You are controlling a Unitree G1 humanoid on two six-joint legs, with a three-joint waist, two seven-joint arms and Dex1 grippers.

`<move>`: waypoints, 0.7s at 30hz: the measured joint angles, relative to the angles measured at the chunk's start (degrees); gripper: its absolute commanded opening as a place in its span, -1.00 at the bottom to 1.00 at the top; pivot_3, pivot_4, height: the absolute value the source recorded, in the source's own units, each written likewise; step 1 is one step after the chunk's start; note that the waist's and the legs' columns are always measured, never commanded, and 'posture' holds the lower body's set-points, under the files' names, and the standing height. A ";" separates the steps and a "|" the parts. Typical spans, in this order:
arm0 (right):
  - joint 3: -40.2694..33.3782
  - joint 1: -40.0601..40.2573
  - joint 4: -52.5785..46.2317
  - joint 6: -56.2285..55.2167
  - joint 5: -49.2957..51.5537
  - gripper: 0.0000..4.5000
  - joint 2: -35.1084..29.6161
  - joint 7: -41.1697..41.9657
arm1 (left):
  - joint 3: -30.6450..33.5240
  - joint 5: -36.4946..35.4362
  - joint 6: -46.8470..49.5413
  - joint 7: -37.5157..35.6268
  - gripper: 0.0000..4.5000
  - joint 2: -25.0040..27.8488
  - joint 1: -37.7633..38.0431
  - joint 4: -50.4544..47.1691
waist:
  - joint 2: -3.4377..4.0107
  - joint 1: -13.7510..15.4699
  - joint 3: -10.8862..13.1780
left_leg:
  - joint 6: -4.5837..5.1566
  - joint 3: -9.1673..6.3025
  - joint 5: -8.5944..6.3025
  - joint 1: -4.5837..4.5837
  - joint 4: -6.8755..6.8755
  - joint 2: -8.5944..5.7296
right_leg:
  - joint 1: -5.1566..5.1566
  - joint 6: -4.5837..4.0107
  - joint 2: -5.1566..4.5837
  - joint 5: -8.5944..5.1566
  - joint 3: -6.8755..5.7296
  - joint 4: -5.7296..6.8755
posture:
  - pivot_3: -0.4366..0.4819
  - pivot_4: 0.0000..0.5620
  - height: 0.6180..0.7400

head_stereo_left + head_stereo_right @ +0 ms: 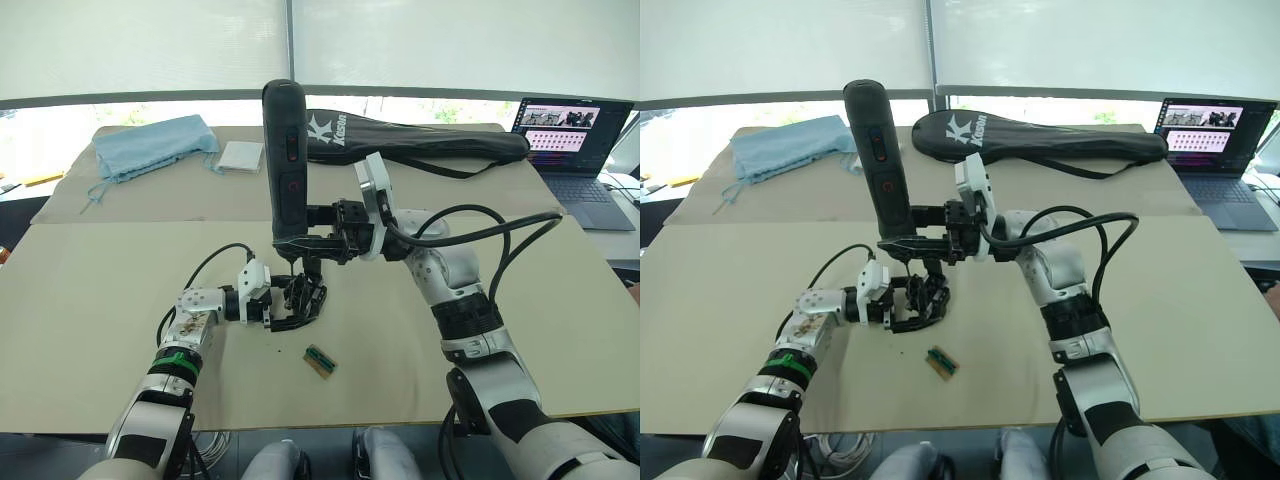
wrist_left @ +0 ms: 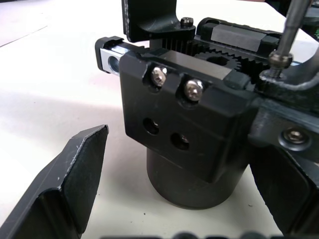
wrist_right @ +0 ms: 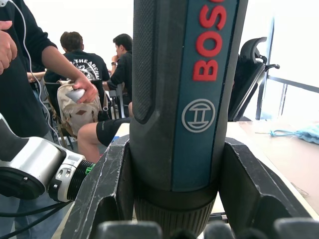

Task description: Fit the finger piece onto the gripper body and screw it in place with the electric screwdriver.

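Two end effectors work mid-frame over my table (image 1: pixel 90 300): my right end effector (image 1: pixel 312 232) clamps the upright screwdriver (image 1: pixel 284 165), and my left end effector (image 1: pixel 285 310), fingers apart, brackets the gripper body (image 2: pixel 189 124) just below.

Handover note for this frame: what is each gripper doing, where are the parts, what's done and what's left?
Right gripper: shut on the screwdriver, upright, bit down on a screw atop the gripper body.
Left gripper: around the body on the table; whether it is clamped is unclear.
Done: finger piece appears seated; two side screws in.
Left: finish driving the screw, withdraw the tool.
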 measured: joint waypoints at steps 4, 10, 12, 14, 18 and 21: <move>-0.05 0.00 0.00 -0.02 0.00 -0.14 -0.05 0.01 | -0.29 0.11 -0.07 -1.30 1.00 -0.14 -0.52 0.55 | 0.00 0.00 0.00 | 0.01 0.00 0.00 0.00 0.00 0.00 | 0.00 0.00 0.00 0.00 0.00 0.00 | -0.05 -0.47 1.00; -0.07 0.00 0.00 -0.08 0.00 -0.14 -0.17 0.05 | -0.75 1.34 -2.31 -3.44 1.00 -0.47 -2.15 2.95 | 0.00 0.03 0.00 | 0.02 0.00 -0.01 -0.01 0.00 0.00 | 0.00 0.00 0.00 0.00 0.00 -0.01 | -0.05 -0.47 1.00; -0.07 0.00 0.00 -0.10 0.00 -0.14 -0.18 0.06 | -0.87 1.59 -2.49 -4.11 1.00 -0.52 -2.83 3.92 | 0.00 0.03 0.00 | 0.02 0.00 -0.01 -0.01 0.00 0.00 | 0.00 0.00 -0.01 0.00 0.00 -0.01 | -0.05 -0.47 1.00; -0.07 0.00 0.00 -0.12 -0.01 -0.14 -0.18 0.08 | -0.85 1.72 -2.66 -4.59 1.00 -0.50 -3.31 4.65 | 0.00 0.03 0.00 | 0.02 0.00 -0.01 -0.01 0.00 0.00 | 0.00 0.00 -0.01 0.00 0.01 -0.01 | -0.05 -0.47 1.00; -0.07 0.00 0.00 -0.18 -0.02 -0.14 -0.18 0.10 | -0.54 1.70 -3.04 -5.56 1.00 -0.43 -3.92 5.70 | 0.00 0.01 0.00 | 0.03 0.00 -0.01 -0.01 0.00 0.00 | -0.01 0.00 0.00 0.00 0.02 0.00 | -0.05 -0.47 1.00; -0.06 0.00 0.01 -0.20 -0.02 -0.14 -0.18 0.12 | -0.23 1.66 -3.52 -6.01 1.00 -0.43 -4.10 6.32 | 0.00 -0.04 0.00 | 0.03 0.00 -0.01 -0.01 0.00 0.01 | -0.01 0.00 0.00 0.00 0.02 0.00 | -0.05 -0.47 1.00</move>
